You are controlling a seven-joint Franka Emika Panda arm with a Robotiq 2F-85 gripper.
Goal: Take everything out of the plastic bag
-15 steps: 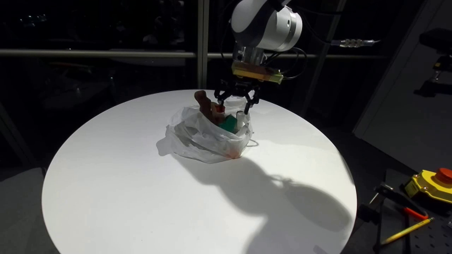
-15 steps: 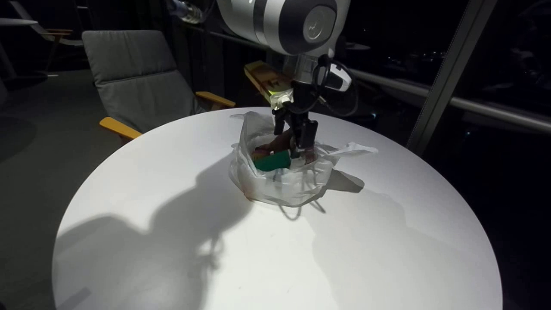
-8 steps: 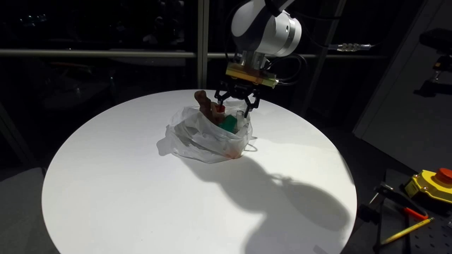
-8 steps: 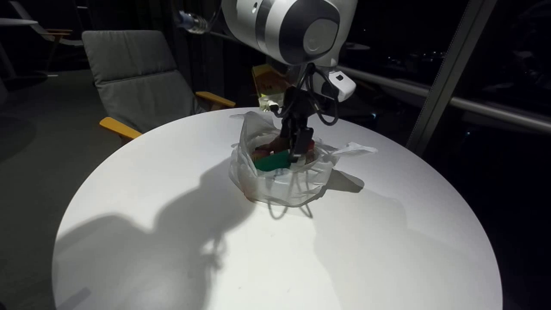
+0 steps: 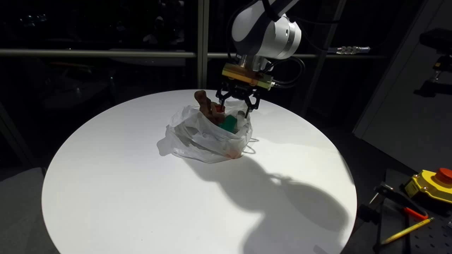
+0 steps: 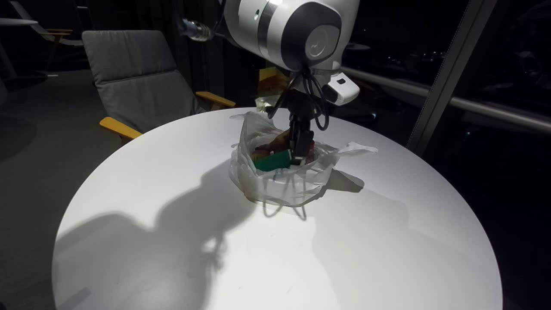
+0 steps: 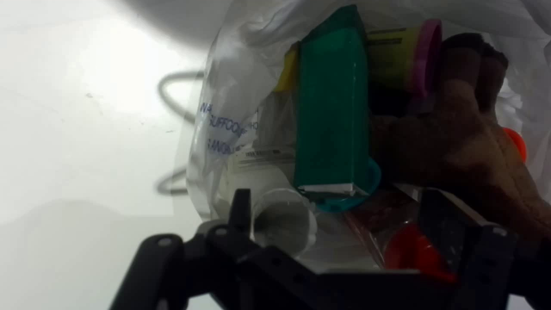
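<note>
Exterior views show the black fingers (image 6: 302, 144) now lower, spread wide and empty, over the whitish translucent plastic bag (image 6: 280, 189) mid-frame; grasping the white hollow cylinder (image 7: 282, 215) inside seems next.

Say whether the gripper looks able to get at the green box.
Probably yes: the gripper stands open at the mouth of the bag, and the green box shows uncovered from above in the wrist view.

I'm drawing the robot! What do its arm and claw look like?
The smooth, rounded white arm has dark grey patches and a silvery band. Near the black, two-fingered, jointed claw are a boxy yellow-orange piece and looping black cables.
</note>
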